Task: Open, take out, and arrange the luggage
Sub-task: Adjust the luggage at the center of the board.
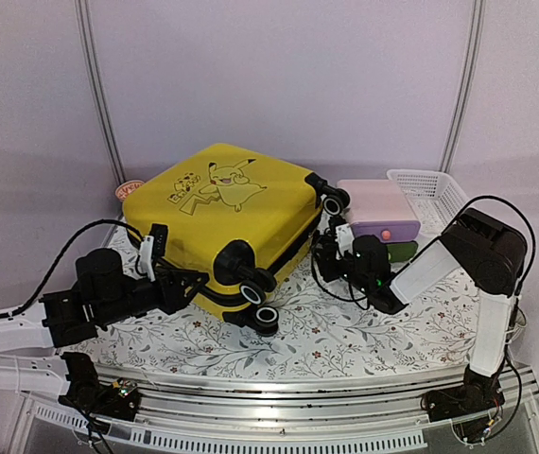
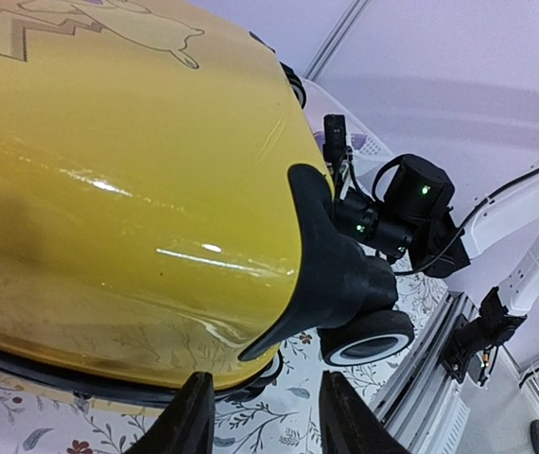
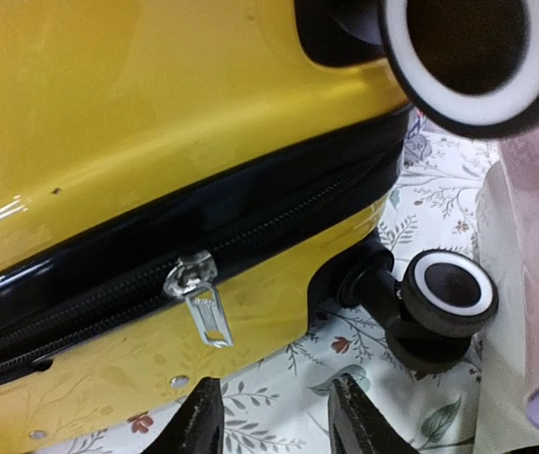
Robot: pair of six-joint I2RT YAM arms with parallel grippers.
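The luggage point(image 1: 222, 203) lies flat and zipped shut across the middle of the table point(image 1: 364, 331), wheels toward the near-right corner. The left gripper point(image 2: 268, 421) and right gripper point(image 3: 274, 421) sit just beside its wheeled end, each with its 2 fingers partly apart and holding nothing, the right facing the zipper pull point(image 3: 203, 298).

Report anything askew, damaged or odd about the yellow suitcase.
Nothing looks broken or spilled. The luggage lies flat, skewed on the table, zipper closed where visible; small dark specks mark its shell.
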